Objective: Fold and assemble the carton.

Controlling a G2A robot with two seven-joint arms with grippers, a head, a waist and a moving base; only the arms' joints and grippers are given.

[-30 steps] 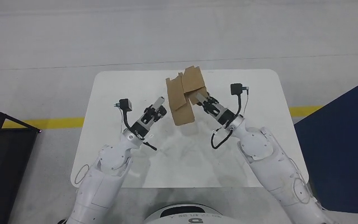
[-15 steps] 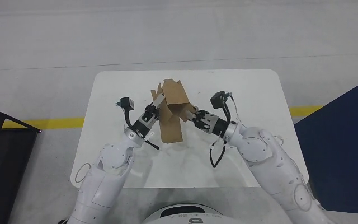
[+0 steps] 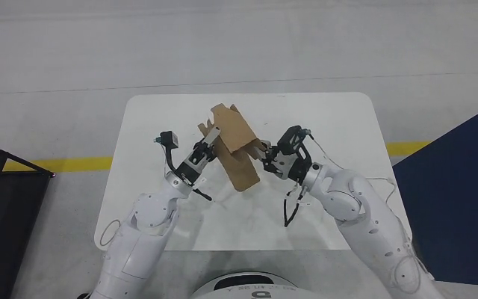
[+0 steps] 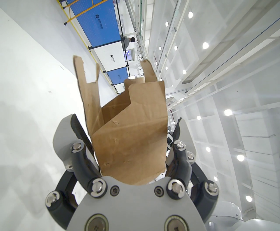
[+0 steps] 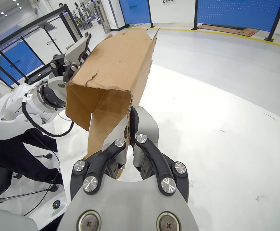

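A brown carton [image 3: 237, 153], opened into a tube with loose flaps, hangs tilted above the white table [image 3: 328, 119] between both arms. My right gripper [image 3: 261, 153] is shut on the edge of one carton wall [image 5: 118, 63], the cardboard pinched between its pads at the right gripper [image 5: 130, 116]. My left gripper [image 3: 211, 142] is open on the carton's other side. In the left wrist view the carton [image 4: 135, 105] sits between the spread fingers [image 4: 74, 129] of the left gripper [image 4: 125, 129]. The carton's open end faces the right wrist camera.
The bare tabletop [image 5: 207, 131] spreads around and under the carton. Beyond the table's far edge is grey floor with a yellow line [image 3: 67, 163]. Blue partition panels [image 5: 231, 11] stand in the room behind.
My right gripper has carried the carton from the far middle of the table toward the left gripper and tilted it. The carton now sits between the left gripper's fingers.
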